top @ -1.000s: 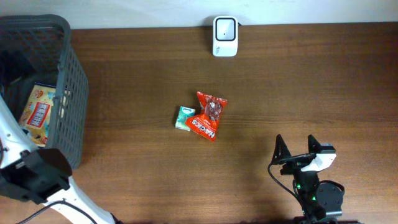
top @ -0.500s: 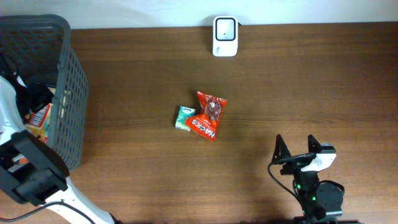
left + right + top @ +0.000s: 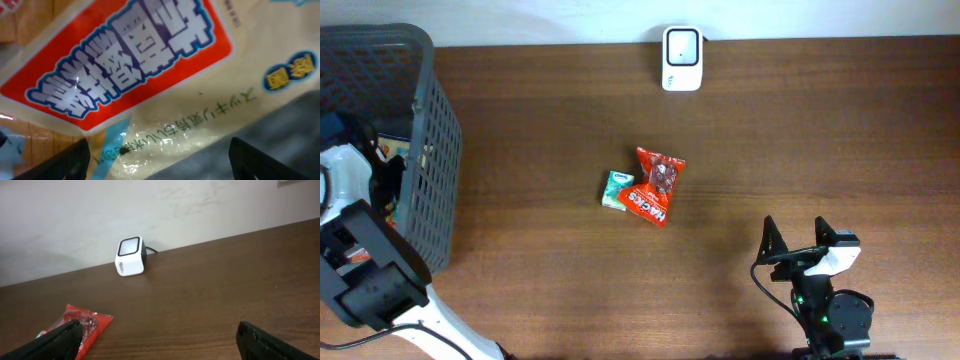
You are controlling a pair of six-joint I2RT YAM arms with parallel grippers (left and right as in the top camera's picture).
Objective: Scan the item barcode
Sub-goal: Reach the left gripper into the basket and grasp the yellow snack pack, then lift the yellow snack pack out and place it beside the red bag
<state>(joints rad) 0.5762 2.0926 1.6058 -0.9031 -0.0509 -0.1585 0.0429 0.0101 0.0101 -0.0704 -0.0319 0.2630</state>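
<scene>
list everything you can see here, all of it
table: 1, dark brown wood
basket: 1, dark grey mesh, table's left edge
snack bag: 1, cream with red label, inside basket
red snack packet: 1, red, table centre
green packet: 1, teal, against red packet's left side
barcode scanner: 1, white, far edge by wall
left arm: 1, white and black, in basket, jaws open over snack bag
right arm: 1, black and white, near edge, jaws open, empty

A snack bag (image 3: pixel 165 95) is lying in the basket (image 3: pixel 437 170) at left, while a scanner (image 3: pixel 681 58) is sitting far behind a small packet (image 3: pixel 616 189) touching a larger packet's (image 3: pixel 656 186) left side.
</scene>
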